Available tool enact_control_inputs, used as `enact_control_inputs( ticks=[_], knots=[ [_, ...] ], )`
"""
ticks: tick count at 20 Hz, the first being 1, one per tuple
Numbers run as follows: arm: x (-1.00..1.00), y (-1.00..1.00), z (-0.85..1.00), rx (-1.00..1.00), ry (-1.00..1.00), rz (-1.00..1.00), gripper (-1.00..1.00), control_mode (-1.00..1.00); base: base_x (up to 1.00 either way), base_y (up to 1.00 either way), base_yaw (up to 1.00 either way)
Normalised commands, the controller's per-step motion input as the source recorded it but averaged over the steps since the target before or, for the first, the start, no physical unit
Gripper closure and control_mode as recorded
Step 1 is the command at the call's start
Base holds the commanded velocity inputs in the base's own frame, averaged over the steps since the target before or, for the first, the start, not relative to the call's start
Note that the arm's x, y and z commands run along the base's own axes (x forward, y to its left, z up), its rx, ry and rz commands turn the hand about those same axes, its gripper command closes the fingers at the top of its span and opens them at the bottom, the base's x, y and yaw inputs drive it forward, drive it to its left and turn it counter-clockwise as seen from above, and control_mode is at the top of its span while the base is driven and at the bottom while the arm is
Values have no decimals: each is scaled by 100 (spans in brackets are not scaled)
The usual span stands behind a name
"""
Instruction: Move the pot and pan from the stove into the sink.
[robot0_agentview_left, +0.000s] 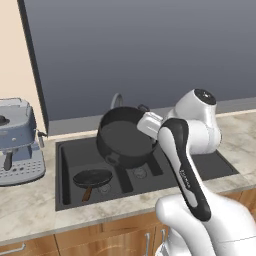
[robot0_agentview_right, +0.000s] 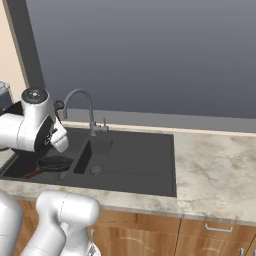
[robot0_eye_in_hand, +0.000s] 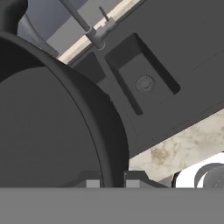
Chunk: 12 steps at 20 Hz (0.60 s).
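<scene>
A: Nearest in the hand view: two dark fingertips set either side of the pot rim, one inside, one outside. Hand clamped on that rim.

B: Deep, round, black, matte inside; one small loop handle showing at the far edge, another low at the near side. Held tilted above the sink, clear of its floor.

A: Below and left of it, the pan: shallow, dark grey, short stretch of brown handle pointing toward the worktop edge. Lying inside the left basin.

B: Further right, smaller basin with round drain, then flat drainer.

A: Behind, curved grey faucet on the back ledge. Far left on the marbled worktop, a grey coffee machine.
</scene>
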Motion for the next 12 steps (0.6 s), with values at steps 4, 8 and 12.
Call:
enact_control_inputs(
  ticks=[4, 8, 12],
  knots=[
    [40, 13, -38, 0, 1, -1, 100, -100, 0, 0, 0],
    [30, 29, -48, 0, 2, 0, 100, -100, 0, 0, 0],
    [26, 42, -53, 0, 2, -1, 100, -100, 0, 0, 0]
  ],
)
